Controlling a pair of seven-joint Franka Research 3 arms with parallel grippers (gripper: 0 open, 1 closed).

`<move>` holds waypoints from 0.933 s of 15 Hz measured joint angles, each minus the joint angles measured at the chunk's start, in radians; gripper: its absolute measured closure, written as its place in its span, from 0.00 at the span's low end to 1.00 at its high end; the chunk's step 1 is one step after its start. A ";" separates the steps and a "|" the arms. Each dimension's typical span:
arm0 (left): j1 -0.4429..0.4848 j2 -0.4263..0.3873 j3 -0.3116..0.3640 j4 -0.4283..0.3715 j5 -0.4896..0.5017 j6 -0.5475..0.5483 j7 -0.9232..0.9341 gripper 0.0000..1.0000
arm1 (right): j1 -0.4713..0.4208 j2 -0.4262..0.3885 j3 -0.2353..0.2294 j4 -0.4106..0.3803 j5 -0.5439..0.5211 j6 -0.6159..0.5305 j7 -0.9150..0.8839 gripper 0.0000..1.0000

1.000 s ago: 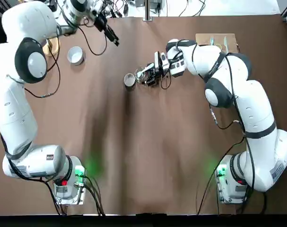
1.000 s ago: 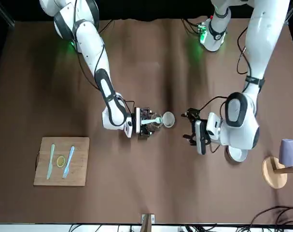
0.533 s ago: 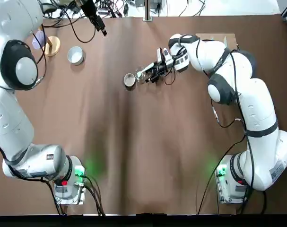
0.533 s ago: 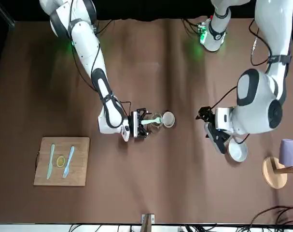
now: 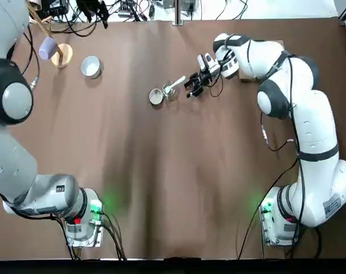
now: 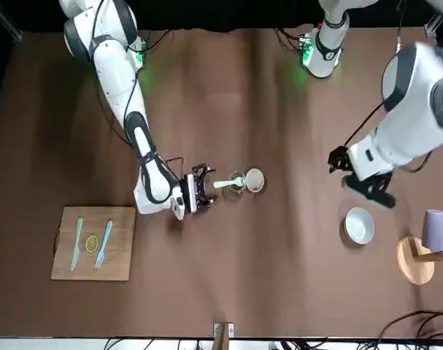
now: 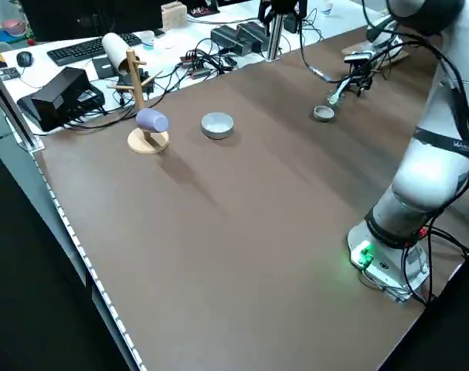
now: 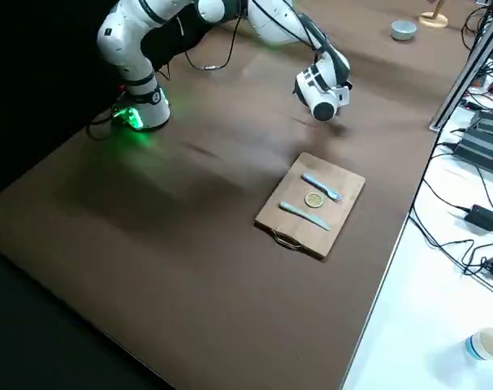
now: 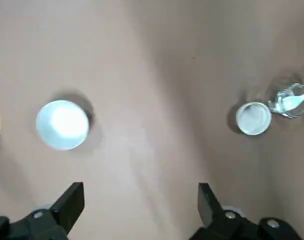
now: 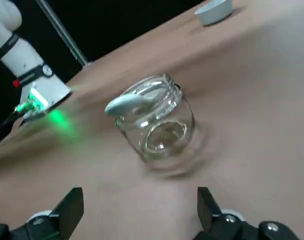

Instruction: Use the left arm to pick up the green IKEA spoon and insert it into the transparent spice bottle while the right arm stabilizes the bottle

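Up at eleven o'clock by the table's far edge, left gripper: your two fingers stand wide apart with nothing between them, touching nothing.
Right gripper: near the bottle at its two o'clock, also spread wide and empty; you have a gap between it and the glass.
Step in hand: insertion looks done, so you are likely at release and withdrawal.
Next move: take both arms away; draw the right one back toward its base without sweeping the spoon's handle, which points its way.
Spoon: leaning in the bottle's mouth, its handle sticking out toward two o'clock.
Bottle: upright at twelve o'clock of the table, unsupported; a knock on that handle could tip it.
Metal lid: just beside the bottle, at its eight o'clock.
White bowl: between ten and eleven o'clock, well apart from the bottle.
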 joint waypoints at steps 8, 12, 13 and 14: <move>0.023 -0.113 -0.002 0.011 0.015 -0.058 -0.004 0.00 | -0.075 -0.113 -0.141 0.133 -0.347 -0.264 0.494 0.00; 0.027 -0.112 0.003 0.022 0.018 -0.065 -0.004 0.00 | -0.075 -0.114 -0.286 0.241 -0.371 -0.370 0.617 0.00; 0.028 -0.103 0.005 0.021 0.020 -0.068 -0.004 0.00 | -0.073 -0.114 -0.325 0.256 -0.372 -0.373 0.626 0.00; 0.030 -0.090 0.007 0.021 0.020 -0.069 -0.004 0.00 | -0.071 -0.114 -0.364 0.275 -0.372 -0.374 0.640 0.00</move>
